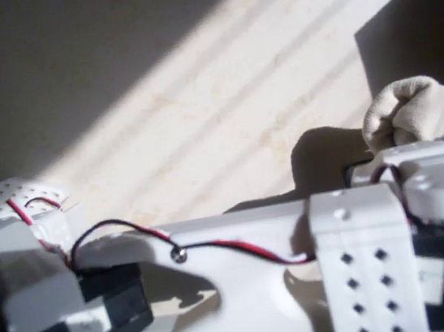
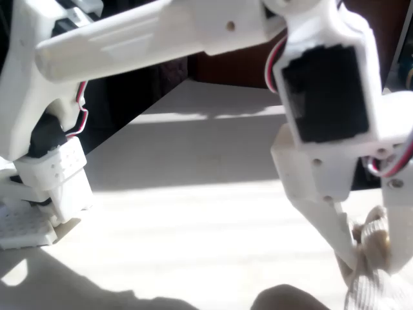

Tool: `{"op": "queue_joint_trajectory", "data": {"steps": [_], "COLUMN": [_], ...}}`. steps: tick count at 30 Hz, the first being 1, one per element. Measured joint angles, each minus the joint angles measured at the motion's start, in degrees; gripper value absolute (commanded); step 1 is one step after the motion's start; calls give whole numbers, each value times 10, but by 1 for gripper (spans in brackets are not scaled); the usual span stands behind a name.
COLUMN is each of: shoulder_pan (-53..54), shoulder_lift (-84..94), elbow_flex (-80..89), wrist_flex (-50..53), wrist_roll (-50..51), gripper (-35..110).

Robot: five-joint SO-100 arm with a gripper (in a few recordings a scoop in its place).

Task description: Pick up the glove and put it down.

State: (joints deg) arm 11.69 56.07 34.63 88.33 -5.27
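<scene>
Two views show us the white arm stretched over the sunlit table, its gripper pinched shut on the cream glove, which bunches between the fingers at the fixed view's lower right and at the overhead view's right edge.

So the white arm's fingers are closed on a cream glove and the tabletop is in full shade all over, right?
Not quite: a bright band of sunlight crosses the tabletop, as the overhead view shows. The rest holds: the white arm's fingers grip the cream glove.
</scene>
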Motion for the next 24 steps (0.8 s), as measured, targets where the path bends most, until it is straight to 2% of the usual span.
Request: {"op": "queue_joint_trajectory", "data": {"steps": [10,24], "shoulder_pan": [73,84], "shoulder_lift": [-9,-118], "elbow_flex": [20,21], "wrist_flex": [2,-35], "wrist_roll": [-56,-59], "gripper": [0,0]}}
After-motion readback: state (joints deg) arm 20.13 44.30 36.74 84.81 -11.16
